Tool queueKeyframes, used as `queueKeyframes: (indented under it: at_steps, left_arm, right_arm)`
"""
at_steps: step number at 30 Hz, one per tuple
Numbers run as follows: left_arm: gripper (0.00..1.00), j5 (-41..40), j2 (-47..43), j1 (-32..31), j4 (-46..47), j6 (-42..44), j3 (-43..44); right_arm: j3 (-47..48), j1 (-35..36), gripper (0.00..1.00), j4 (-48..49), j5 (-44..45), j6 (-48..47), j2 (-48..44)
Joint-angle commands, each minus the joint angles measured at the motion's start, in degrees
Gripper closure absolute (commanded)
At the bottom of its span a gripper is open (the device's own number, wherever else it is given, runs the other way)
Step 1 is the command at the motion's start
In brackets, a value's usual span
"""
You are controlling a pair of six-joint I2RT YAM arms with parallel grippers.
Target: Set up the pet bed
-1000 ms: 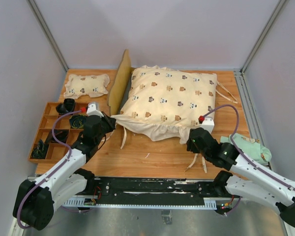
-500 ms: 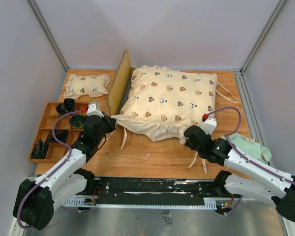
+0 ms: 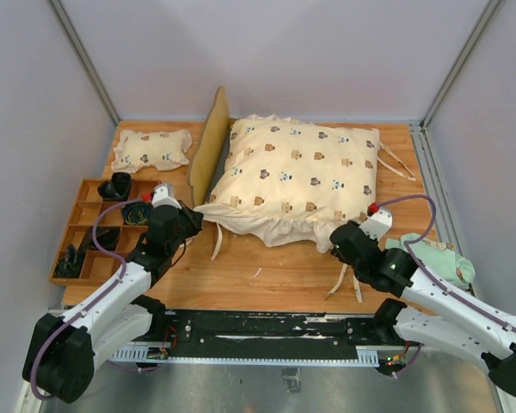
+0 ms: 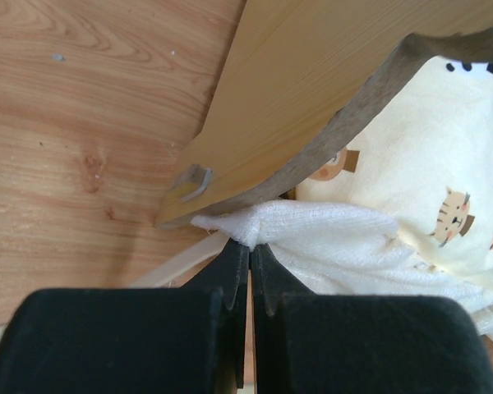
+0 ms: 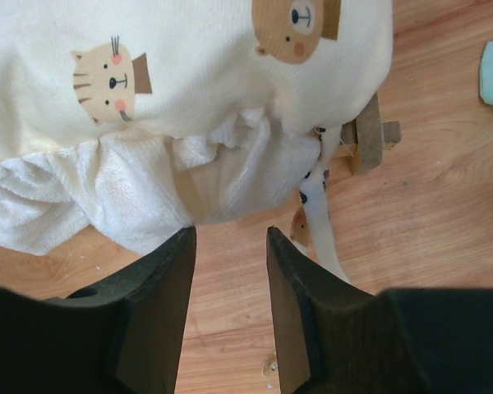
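pet bed [image 3: 208, 148]: middle of the top view on the table [image 3: 275, 275], mostly buried under the quilt [image 3: 297, 176]. only its wavy wood end sticks up at the quilt's left.
left hand [image 4: 248, 250]: only the wrist view shows it pinched together on the quilt's white terry corner, under a smooth pale panel with a rough brown edge.
right hand [image 5: 230, 238]: fingers apart with nothing between them, low by the ruffled hem and a cloth tie [image 5: 320, 222].
print: little bears and cats on cream.

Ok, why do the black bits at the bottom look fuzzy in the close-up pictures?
Left wrist view: the left pincer sits close to the lens, so it blurs, while the light-wood bed frame looks sharp. Right wrist view: the right pincer is soft-edged, the cream animal-print quilt crisp.
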Motion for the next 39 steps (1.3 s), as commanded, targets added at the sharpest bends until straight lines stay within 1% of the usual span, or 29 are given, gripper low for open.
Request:
queueKeyframes:
  at_steps: [1, 5, 10, 16, 17, 19, 20, 23, 28, 31, 34, 39]
  left_arm:
    - [1.00, -2.4, -0.5, 0.1, 0.3, -1.1, -1.3]
    - [1.00, -2.5, -0.1, 0.1, 0.3, -1.5, -1.4]
    - [1.00, -3.1, 0.0, 0.1, 0.2, -1.7, -1.3]
    - [1.00, -3.9, 0.0, 0.1, -0.6, -1.9, -1.0]
    - [1.00, -4.6, -0.2, 0.1, -0.8, -2.4, -1.0]
    - [1.00, -6.1, -0.5, 0.1, -1.5, -3.4, -0.9]
    - [1.00, -6.7, -0.5, 0.1, -1.6, -3.8, -0.9]
    - [1.00, -7.8, -0.4, 0.1, -2.5, -4.7, -0.6]
    - [1.00, -11.4, 0.7, 0.1, -6.0, -5.9, 1.3]
    - [1.00, -11.4, 0.9, 0.1, -5.9, -5.9, 1.9]
    - [1.00, -11.3, 1.8, 0.1, -5.4, -6.3, 2.1]
    - [1.00, -12.1, 4.7, 0.1, -5.4, -8.8, 1.3]
  right_arm:
    - [-0.5, -0.5, 0.59, 1.0, 5.4, 2.8, 1.7]
    - [-0.5, -0.6, 0.58, 2.7, 8.4, 3.9, 5.1]
    - [0.2, -0.6, 0.58, 1.1, 12.0, 8.2, 8.0]
    - [0.9, -0.7, 0.64, 2.3, 14.4, 7.4, 10.3]
    - [1.1, -0.8, 0.72, 2.3, 14.6, 6.7, 10.6]
    - [1.3, -0.7, 0.95, 2.1, 14.9, 4.2, 10.2]
    - [1.4, -0.8, 0.99, 1.3, 14.8, 3.7, 9.9]
    - [2.5, -0.8, 1.00, -4.2, 15.2, 2.4, 7.4]
    - [6.7, -0.9, 1.00, -16.6, 17.9, 0.0, 1.0]
    - [8.1, -0.9, 1.00, -18.2, 18.3, -4.1, -3.7]
    - [7.0, -1.5, 1.00, -18.2, 19.5, -6.3, -6.6]
    - [1.5, -3.2, 1.00, -18.3, 19.4, -3.5, -5.4]
